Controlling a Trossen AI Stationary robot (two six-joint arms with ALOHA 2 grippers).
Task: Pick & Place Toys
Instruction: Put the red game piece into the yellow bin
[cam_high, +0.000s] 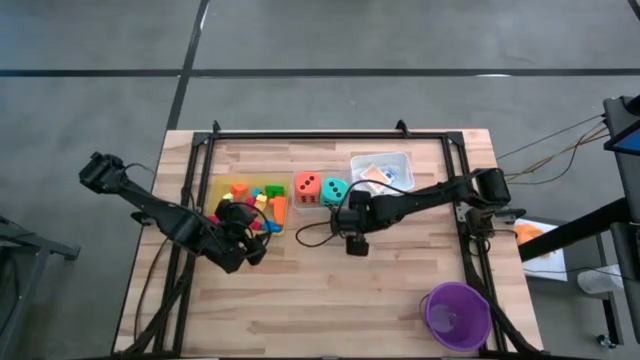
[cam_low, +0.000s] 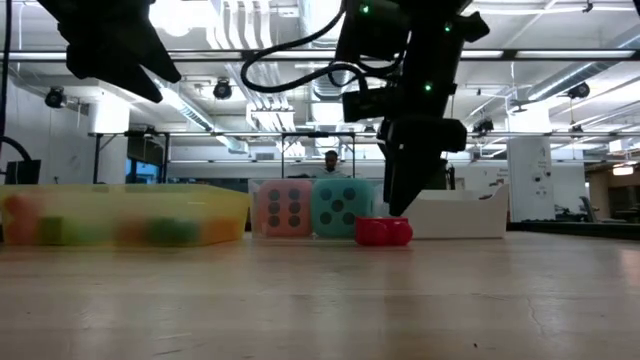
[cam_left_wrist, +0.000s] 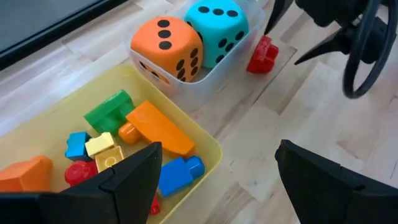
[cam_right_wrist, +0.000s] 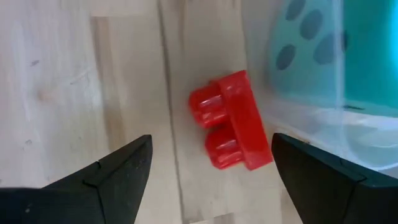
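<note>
A wooden desk (cam_high: 330, 290) seen from above, with two dark robot arms reaching in. The right gripper (cam_right_wrist: 208, 165) hangs with its fingers apart directly over a small red plastic block with two round studs (cam_right_wrist: 229, 121), which lies on its side on the bare wood, just beside the clear plastic tray (cam_left_wrist: 214, 78), near the middle of the desk. The step in hand looks like picking up this block. To do it well, the gripper should come straight down so one finger lands on each side of the block, keep clear of the tray wall beside it, and close across the block's flat faces rather than its studs.

The left gripper (cam_left_wrist: 214, 180), fingers also apart, waits over the near corner of the yellow translucent tray (cam_left_wrist: 208, 146), toward the left edge.

Counts: one loose red block; two large dotted dice, one orange (cam_left_wrist: 166, 46) and one teal (cam_left_wrist: 217, 28), in the clear tray; roughly eight coloured blocks visible in the yellow tray, some hidden; one white tray of cards (cam_high: 382, 172), their number unclear; one purple round cup (cam_high: 457, 314) near the right front corner.
</note>
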